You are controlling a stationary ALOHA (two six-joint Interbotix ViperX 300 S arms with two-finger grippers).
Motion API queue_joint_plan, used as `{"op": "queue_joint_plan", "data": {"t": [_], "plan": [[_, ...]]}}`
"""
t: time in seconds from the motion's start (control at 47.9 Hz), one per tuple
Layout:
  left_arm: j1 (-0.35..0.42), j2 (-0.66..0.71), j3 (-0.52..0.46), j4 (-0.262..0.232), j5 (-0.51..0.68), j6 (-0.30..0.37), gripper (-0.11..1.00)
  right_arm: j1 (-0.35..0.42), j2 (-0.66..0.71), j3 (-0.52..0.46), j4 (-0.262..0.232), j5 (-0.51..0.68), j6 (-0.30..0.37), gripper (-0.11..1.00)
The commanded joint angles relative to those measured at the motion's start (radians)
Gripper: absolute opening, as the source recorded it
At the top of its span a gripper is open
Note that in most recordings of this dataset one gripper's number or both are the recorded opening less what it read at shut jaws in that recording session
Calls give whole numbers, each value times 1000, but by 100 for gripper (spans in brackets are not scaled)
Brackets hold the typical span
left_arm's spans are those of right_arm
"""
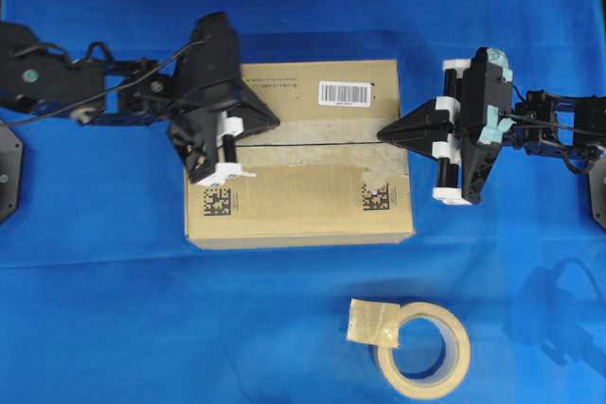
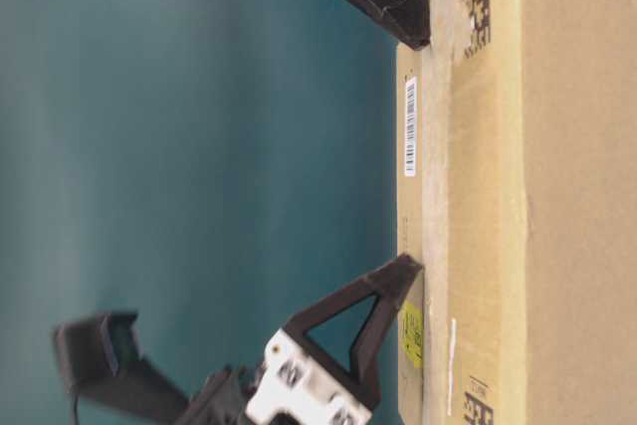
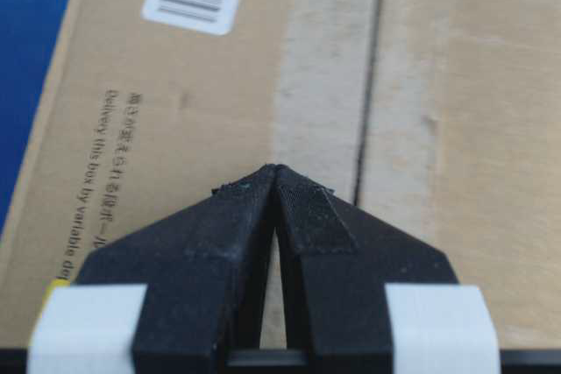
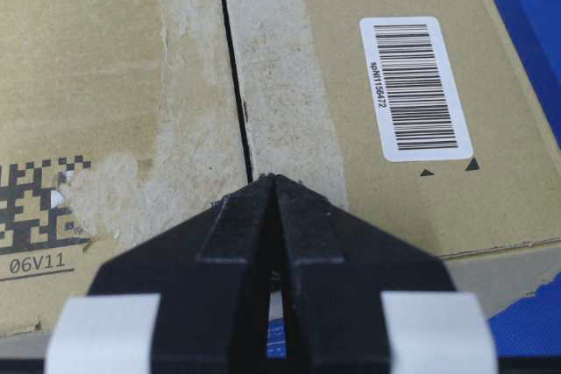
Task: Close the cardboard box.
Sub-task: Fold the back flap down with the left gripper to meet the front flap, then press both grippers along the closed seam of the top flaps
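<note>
The cardboard box (image 1: pixel 298 153) is lying at the middle of the blue cloth (image 1: pixel 95 309), its long axis running left to right, flaps folded flat and meeting at a dark seam (image 1: pixel 322 142). The left gripper (image 1: pixel 275 126) is moving over the box, its tips just left of the middle, fingers pressed together, seemingly touching the top. The right gripper (image 1: pixel 382 134), likewise pinched together and holding nothing, is meeting the right edge at the seam. Bare cloth is lying all round; a tape roll (image 1: pixel 423 349) is sitting well apart, nearer the front.
</note>
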Motion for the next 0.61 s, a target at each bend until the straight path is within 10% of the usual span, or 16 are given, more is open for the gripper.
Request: {"op": "queue_joint_plan", "data": {"t": [0.0,0.585], "plan": [[-15,-55,48,-2,-123,2,0,-5,-6,-15,0,-5,-2,0],[-72,-181,379,-2,-549,-3,0,-5,-2,-18,-2,-8,-2,0]]}}
